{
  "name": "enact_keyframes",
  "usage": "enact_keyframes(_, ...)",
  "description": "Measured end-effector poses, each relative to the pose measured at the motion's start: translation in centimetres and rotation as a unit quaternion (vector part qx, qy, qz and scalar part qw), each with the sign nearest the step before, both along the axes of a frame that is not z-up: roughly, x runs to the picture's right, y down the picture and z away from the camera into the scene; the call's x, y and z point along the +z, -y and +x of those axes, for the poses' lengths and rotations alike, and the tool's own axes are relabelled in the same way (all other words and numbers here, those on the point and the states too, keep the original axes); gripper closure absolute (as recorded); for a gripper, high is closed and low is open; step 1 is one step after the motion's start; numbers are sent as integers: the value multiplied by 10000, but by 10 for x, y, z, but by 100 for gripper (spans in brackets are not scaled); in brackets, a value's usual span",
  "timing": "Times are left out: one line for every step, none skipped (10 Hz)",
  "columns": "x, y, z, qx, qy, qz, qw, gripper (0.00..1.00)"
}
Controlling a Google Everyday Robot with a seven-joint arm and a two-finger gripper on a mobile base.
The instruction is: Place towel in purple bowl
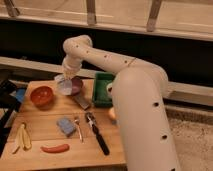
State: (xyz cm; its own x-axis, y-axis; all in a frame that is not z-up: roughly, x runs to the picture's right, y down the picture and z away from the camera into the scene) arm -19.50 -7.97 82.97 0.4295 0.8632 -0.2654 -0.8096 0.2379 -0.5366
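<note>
Wooden worktop [55, 135] carries all the things, w/ the big white arm reaching across it from the right. Green bin [102, 89] stands at the back edge, near the purple bowl [77, 86]; orange bowl [42, 95] is further left. Claw [67, 78] hangs just over the purple bowl, shut on the towel [65, 85], which droops at the bowl's left rim, partly over it. So pick and carry look done, approx.; left is to open and let the cloth fall inside. Blue sponge [65, 125] lies untouched in front.
</note>
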Motion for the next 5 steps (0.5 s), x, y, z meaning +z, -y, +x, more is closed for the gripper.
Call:
enact_keyframes(0, -1, -2, -9, 8, -7, 10000, 100)
enact_keyframes(0, -3, -5, -25, 28, -19, 10000, 100)
enact_keyframes(1, -4, -3, -35, 9, -22, 10000, 100)
enact_keyframes(2, -4, 0, 11, 3, -47, 10000, 100)
enact_keyframes(8, -9, -1, 103, -14, -118, 9999, 100)
